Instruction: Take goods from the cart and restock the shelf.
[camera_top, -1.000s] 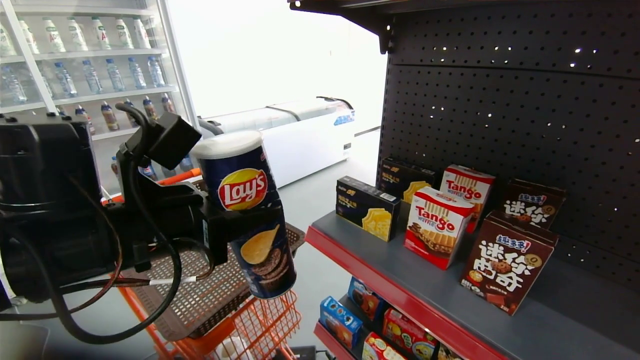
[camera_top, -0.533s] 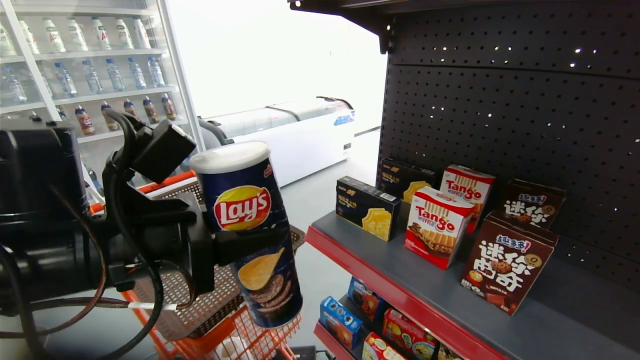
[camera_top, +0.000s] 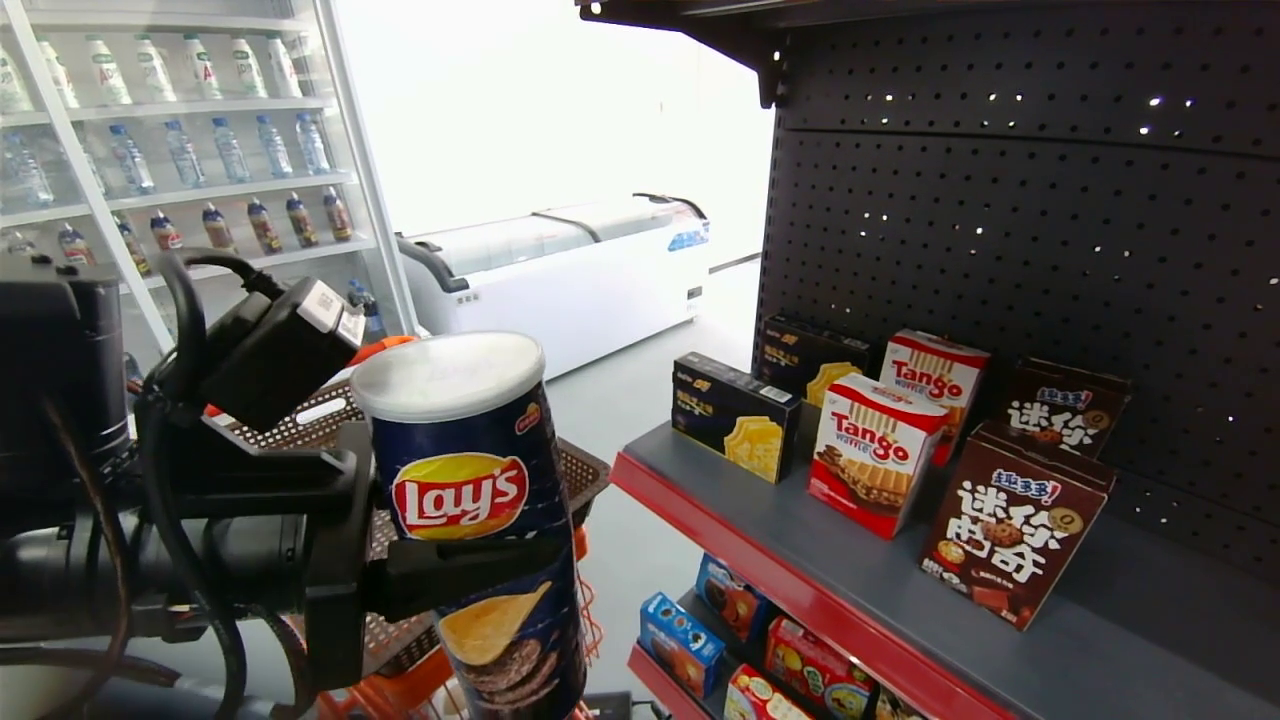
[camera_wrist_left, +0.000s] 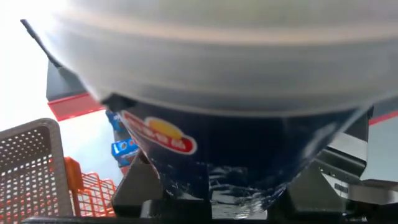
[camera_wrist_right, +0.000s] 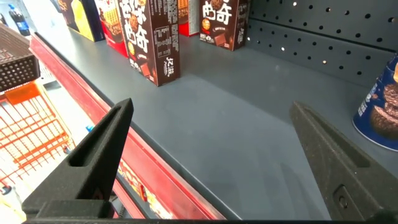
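Head view shows the chips can (camera_top: 455, 470) near upright above the cart (camera_top: 585, 475), pinched mid-body by the left gripper (camera_top: 470, 575). Carry it level over the shelf (camera_top: 720, 500) lip, clear of the boxes (camera_top: 875, 450). The right gripper (camera_wrist_right: 211, 149) hangs spread above bare shelf.

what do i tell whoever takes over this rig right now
Left gripper: shut on the chips can, upright, by the cart basket, short of the shelf.
Right gripper: open, above bare shelf past the brown boxes.
Done: can is out of the cart; another blue can stands on the shelf.
Left: set the held can on the shelf and release.
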